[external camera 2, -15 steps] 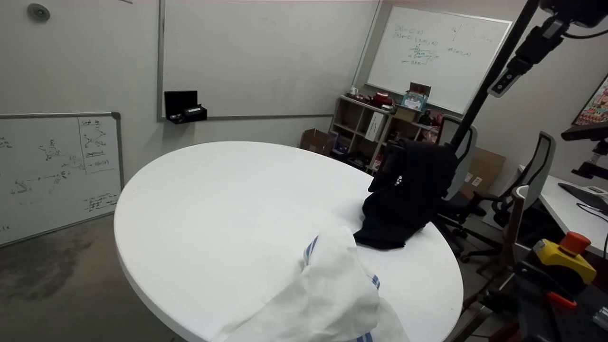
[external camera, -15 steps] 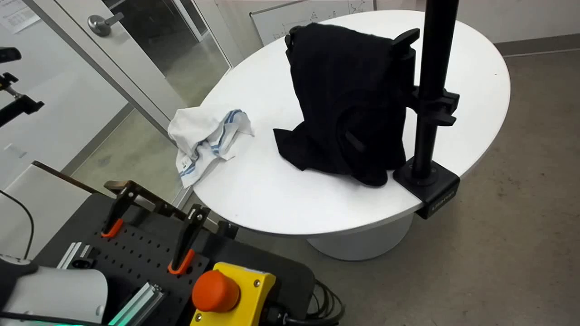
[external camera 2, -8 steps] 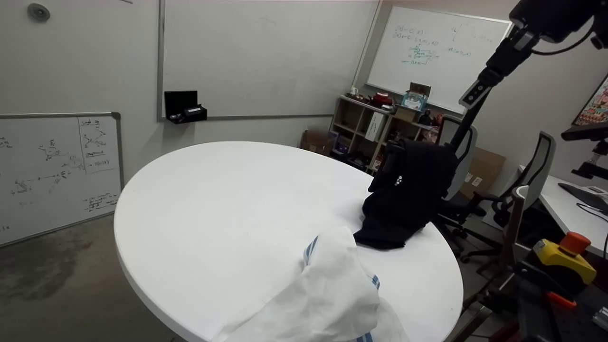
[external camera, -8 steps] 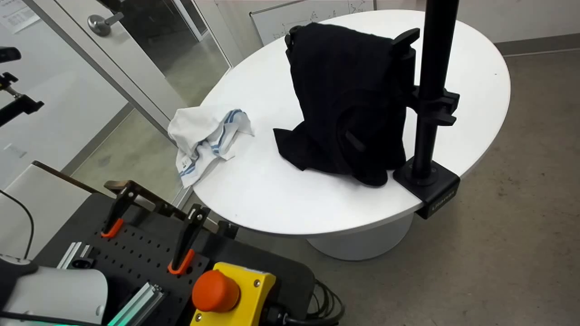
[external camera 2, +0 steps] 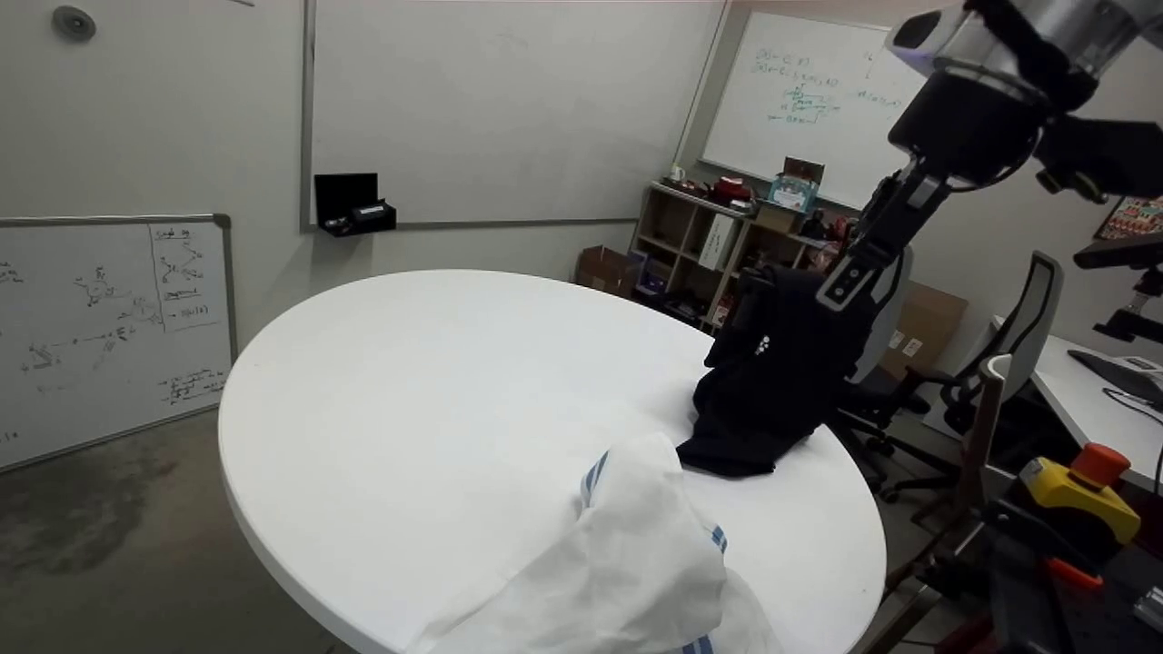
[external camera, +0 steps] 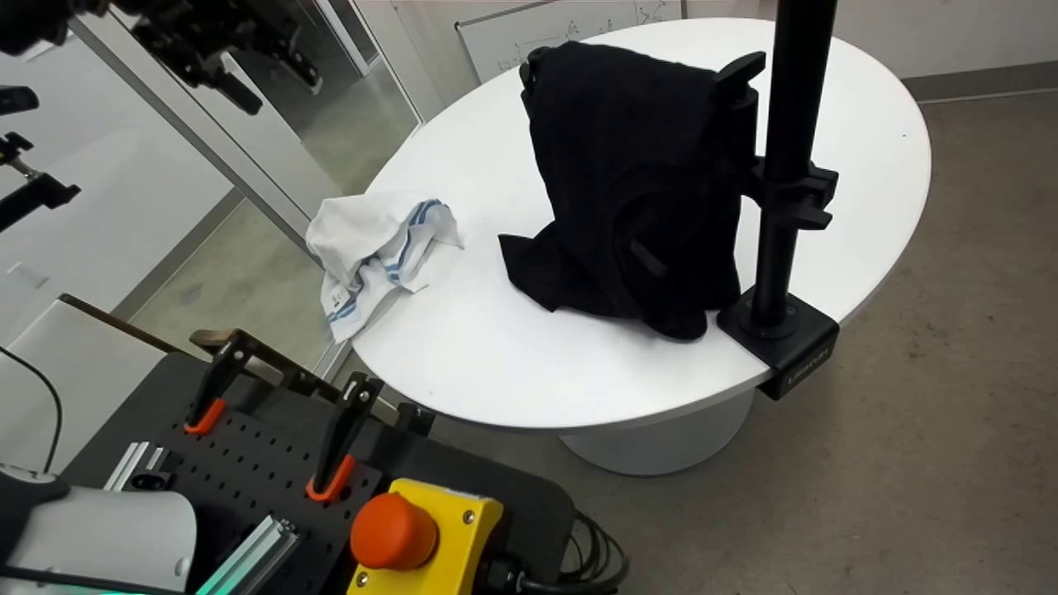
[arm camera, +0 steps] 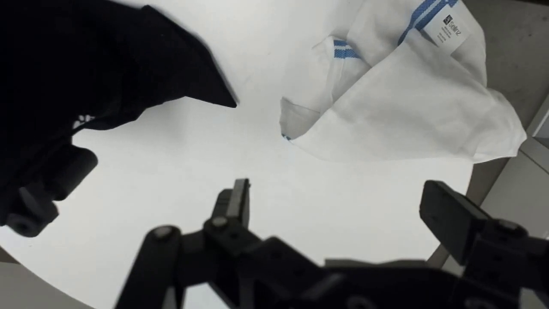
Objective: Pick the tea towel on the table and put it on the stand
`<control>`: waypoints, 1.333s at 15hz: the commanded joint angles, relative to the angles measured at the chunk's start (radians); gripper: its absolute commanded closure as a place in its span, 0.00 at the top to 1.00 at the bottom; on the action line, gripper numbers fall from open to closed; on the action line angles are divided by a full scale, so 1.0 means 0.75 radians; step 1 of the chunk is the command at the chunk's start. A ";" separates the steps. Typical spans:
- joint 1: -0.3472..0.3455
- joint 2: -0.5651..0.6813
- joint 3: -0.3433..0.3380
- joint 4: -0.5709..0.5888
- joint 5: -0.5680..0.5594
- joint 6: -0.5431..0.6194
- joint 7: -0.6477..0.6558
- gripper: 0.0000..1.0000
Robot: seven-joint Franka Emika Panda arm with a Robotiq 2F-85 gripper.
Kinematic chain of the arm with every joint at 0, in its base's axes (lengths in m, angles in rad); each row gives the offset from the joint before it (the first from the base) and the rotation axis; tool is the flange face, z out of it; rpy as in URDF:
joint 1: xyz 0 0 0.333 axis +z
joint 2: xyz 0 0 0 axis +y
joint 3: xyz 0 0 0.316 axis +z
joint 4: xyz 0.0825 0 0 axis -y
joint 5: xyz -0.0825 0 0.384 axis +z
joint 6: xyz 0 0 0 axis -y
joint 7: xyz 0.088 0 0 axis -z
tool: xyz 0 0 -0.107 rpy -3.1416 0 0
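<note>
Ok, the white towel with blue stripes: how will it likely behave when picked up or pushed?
The towel looks floppy: its loose folds suggest it would droop from wherever it is pinched. It is probably light, as the cloth appears thin at its turned edges. Since part of it overhangs the table, a push outward might slide it off.

"What's on the far wall?"

"In an exterior view, a big, pale whiteboard. A smaller board stands low at left, with dark scribbles too small to read."

"And far right?"

"Shelves of odds and ends, plus a cardboard box between two mesh-backed chairs."

"The floor?"

"Grey-brown, darker in patches. In an exterior view, more of it shows beside a white door."
</note>
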 commanded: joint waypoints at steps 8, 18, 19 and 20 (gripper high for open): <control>0.012 0.491 0.095 0.164 -0.408 0.239 0.520 1.00; 0.103 0.682 0.028 0.258 -0.932 0.168 1.057 1.00; 0.102 0.683 0.030 0.255 -0.942 0.161 1.051 1.00; 0.086 0.654 0.044 0.241 -0.908 0.139 1.011 1.00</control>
